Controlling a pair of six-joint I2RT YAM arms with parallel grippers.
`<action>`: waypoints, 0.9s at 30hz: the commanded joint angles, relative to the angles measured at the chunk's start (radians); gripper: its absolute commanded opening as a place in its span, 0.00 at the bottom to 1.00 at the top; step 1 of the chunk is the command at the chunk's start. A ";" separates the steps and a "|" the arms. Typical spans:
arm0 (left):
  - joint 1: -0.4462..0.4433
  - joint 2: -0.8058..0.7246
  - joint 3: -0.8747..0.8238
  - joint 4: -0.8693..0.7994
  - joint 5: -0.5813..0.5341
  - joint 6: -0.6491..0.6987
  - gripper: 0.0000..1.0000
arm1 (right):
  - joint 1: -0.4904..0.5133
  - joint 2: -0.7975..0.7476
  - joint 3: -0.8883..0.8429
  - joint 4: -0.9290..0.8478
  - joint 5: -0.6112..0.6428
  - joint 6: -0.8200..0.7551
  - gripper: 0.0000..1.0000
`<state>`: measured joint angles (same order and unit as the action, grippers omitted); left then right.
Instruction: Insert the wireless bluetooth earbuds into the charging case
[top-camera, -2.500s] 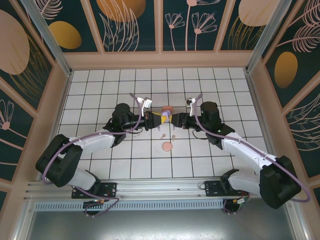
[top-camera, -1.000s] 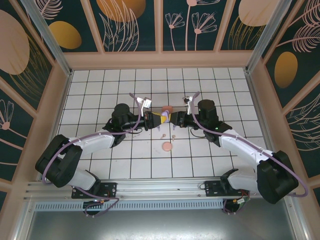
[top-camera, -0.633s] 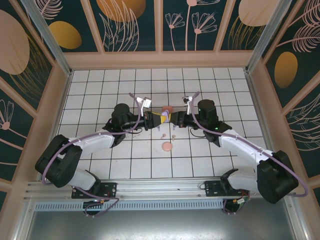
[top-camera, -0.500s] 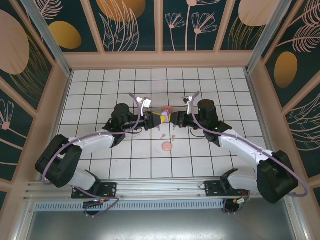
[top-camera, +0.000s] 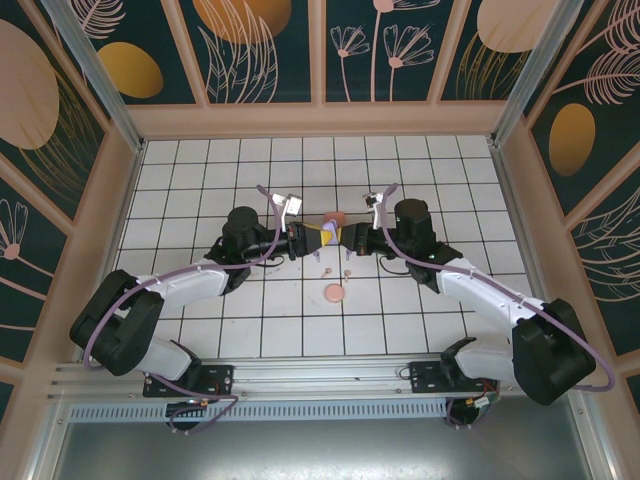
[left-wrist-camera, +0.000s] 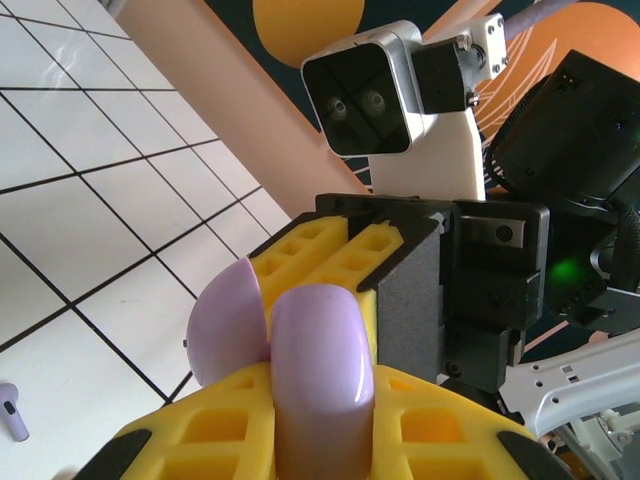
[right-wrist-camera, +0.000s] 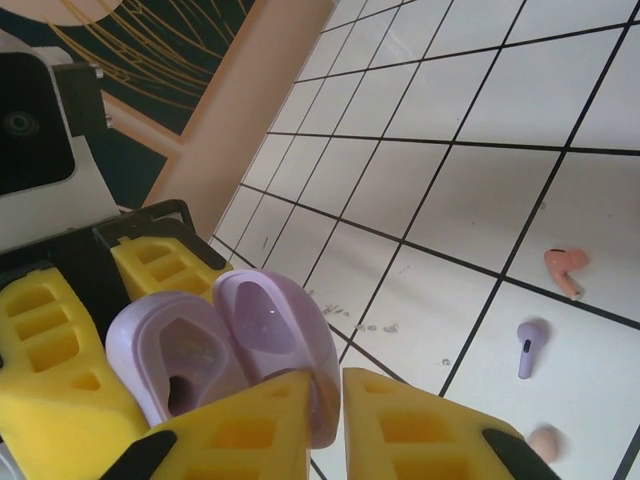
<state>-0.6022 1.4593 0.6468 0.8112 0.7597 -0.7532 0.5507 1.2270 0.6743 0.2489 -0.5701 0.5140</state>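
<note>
Charging case (right-wrist-camera: 190, 355): lilac, glossy, rounded, held off the floor mid-table between the two arms. It is hinged open, and the base shows a dark socket inside. The lid (right-wrist-camera: 272, 320) stands up beside the base.

Left gripper (left-wrist-camera: 310, 425): yellow fingers clamped on the case body from both sides, firm hold.
Right gripper (right-wrist-camera: 335, 405): yellow fingers nearly together, astride the lower edge of the lid. Real contact can't be told from this angle.

Earbuds are all loose on the floor, none in the case. In the right wrist view:
- a pink earbud (right-wrist-camera: 565, 268) lies on its side, close to a grout line
- a purple earbud (right-wrist-camera: 527, 346) is just below it, stem pointing down-frame
- a third, pinkish earbud (right-wrist-camera: 543, 441) sits near the bottom edge, too blurred to read its pose

From the top camera they are only specks under the grippers.

Two round pink discs are also on the floor. One disc (top-camera: 333, 293) is on the near side of the grippers, the other disc (top-camera: 337, 217) just on the far side.

Floor (top-camera: 200, 170): white square tiles, dark grout, faint scuffs below the case. Walls (top-camera: 260, 45): dark teal panels with orange ovals and pale plant line-art, in light wooden frames. A metal rail (top-camera: 320, 378) runs along the near edge and carries both arm bases.
</note>
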 joint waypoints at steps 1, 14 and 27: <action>-0.010 -0.031 0.002 0.094 0.052 -0.004 0.00 | 0.011 0.019 0.018 -0.002 -0.002 0.000 0.19; -0.011 -0.030 -0.003 0.108 0.056 -0.012 0.00 | 0.012 0.039 0.043 0.009 -0.032 0.001 0.00; -0.011 -0.094 -0.017 -0.068 -0.169 0.080 0.78 | 0.011 0.002 0.078 -0.150 0.118 -0.040 0.00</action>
<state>-0.6106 1.4246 0.6399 0.7898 0.6842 -0.7353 0.5549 1.2507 0.7063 0.1768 -0.5163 0.5060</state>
